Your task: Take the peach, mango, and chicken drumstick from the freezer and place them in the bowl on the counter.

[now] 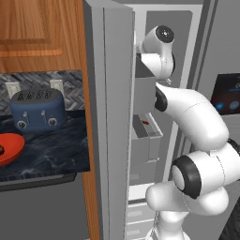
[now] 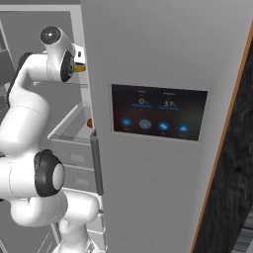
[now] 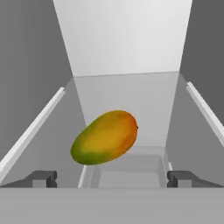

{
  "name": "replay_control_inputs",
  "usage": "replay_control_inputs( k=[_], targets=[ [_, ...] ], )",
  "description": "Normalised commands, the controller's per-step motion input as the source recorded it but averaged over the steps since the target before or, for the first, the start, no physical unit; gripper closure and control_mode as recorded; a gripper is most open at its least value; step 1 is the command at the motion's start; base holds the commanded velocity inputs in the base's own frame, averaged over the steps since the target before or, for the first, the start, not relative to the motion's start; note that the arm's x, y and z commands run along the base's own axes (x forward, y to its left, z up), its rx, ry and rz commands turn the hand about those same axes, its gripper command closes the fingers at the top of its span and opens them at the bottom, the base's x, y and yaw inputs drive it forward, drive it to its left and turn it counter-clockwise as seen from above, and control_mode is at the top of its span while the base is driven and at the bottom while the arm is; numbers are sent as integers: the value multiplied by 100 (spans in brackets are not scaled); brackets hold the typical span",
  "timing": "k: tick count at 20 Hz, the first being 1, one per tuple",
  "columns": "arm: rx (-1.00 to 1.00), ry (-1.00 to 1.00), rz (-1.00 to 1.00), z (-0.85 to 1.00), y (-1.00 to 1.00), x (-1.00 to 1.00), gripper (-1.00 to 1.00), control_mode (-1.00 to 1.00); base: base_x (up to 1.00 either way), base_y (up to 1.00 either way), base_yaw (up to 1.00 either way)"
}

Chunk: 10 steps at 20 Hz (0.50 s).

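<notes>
Your claw (image 3: pixel 112 178) spread wide, nothing gripped, tips apart at bottom of hand view. Just beyond tips, mango (image 3: pixel 105 137) lies tilted on freezer (image 3: pixel 124 105) shelf, green end nearer, orange end farther, not touching either tip. White freezer back wall rises behind it. From left base view you see arm reaching into open freezer; off left, red bowl (image 1: pixel 9 148) sits on dark table (image 1: pixel 51 150), blue toaster (image 1: pixel 37 110) behind it.
</notes>
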Motion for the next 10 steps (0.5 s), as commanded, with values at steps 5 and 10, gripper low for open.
replay_control_inputs(
  k=[5,10],
  targets=[
    [0,5,0,-4,0,24,-100,-100,0,0,0],
    [0,4,0,-11,0,24,-100,-100,0,0,0]
  ],
)
